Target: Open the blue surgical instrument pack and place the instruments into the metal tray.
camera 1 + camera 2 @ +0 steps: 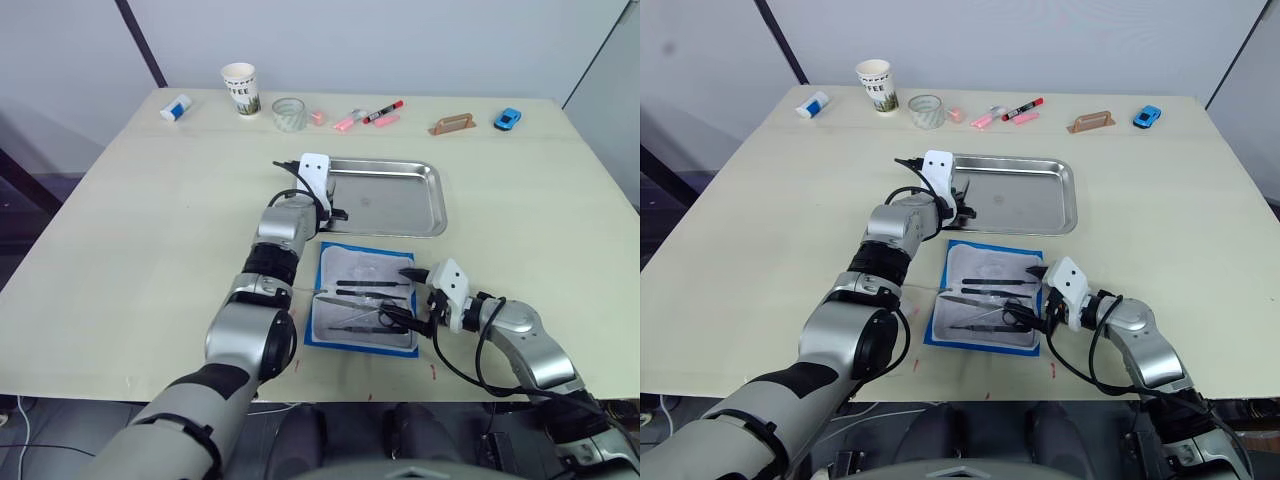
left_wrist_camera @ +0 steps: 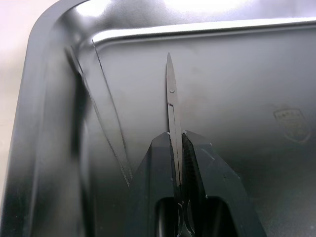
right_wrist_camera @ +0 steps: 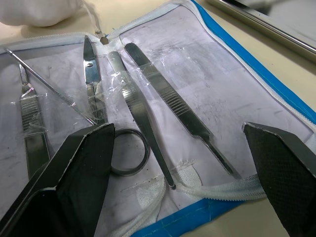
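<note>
Steel scissors [image 2: 171, 106] sit clamped between the left gripper's [image 1: 338, 212] closed fingers, blades pointing down into the tray [image 1: 425, 225] near its left end, so the step in hand is delivering another tool. Next, those fingers must part to drop it. The tray already holds thin steel at that end. The pack [image 1: 329, 253] lies open near the table's front edge, still holding forceps, tweezers and ring-handled scissors; the right gripper [image 1: 1040, 297] hovers over them, fingers wide apart.

Opened blue surgical instrument pack [image 1: 985, 297] lies just before the metal tray [image 1: 1015, 195].
</note>
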